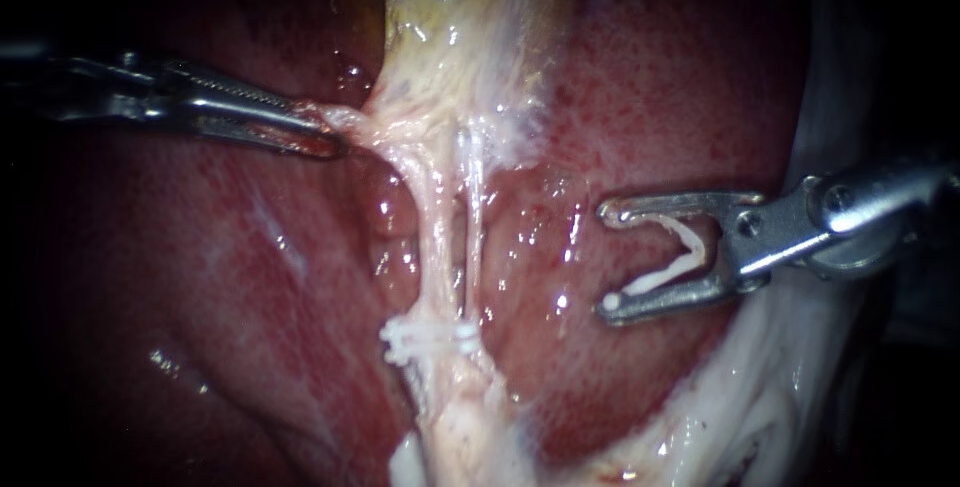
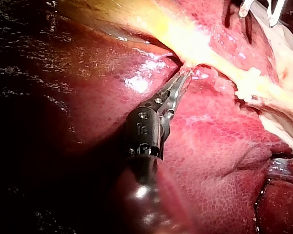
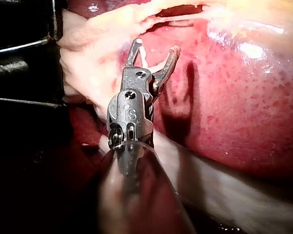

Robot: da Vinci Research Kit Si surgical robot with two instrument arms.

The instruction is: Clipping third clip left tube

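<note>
Two pale tubes run down from the gallbladder [image 1: 450,37]: the left tube [image 1: 430,237] and, close beside it, the right tube [image 1: 473,237]. White clips [image 1: 430,337] cross the left tube low down and show again as white beads [image 2: 246,87]. My left instrument [image 1: 325,132] [image 2: 188,73] is shut on a strand of pale tissue at the gallbladder's lower edge, drawing it leftward. My right instrument [image 1: 607,262] [image 3: 156,46] stands to the right of the tubes, apart from them. Its jaws are spread wide around an open white clip [image 1: 670,267] [image 3: 144,56] that rests against both.
Dark red liver [image 1: 250,277] lies on both sides of the tubes and under both instruments. White fatty tissue [image 1: 760,397] lines the lower right, behind the right instrument's shaft. The right instrument's tips [image 2: 261,9] show far ahead of my left instrument.
</note>
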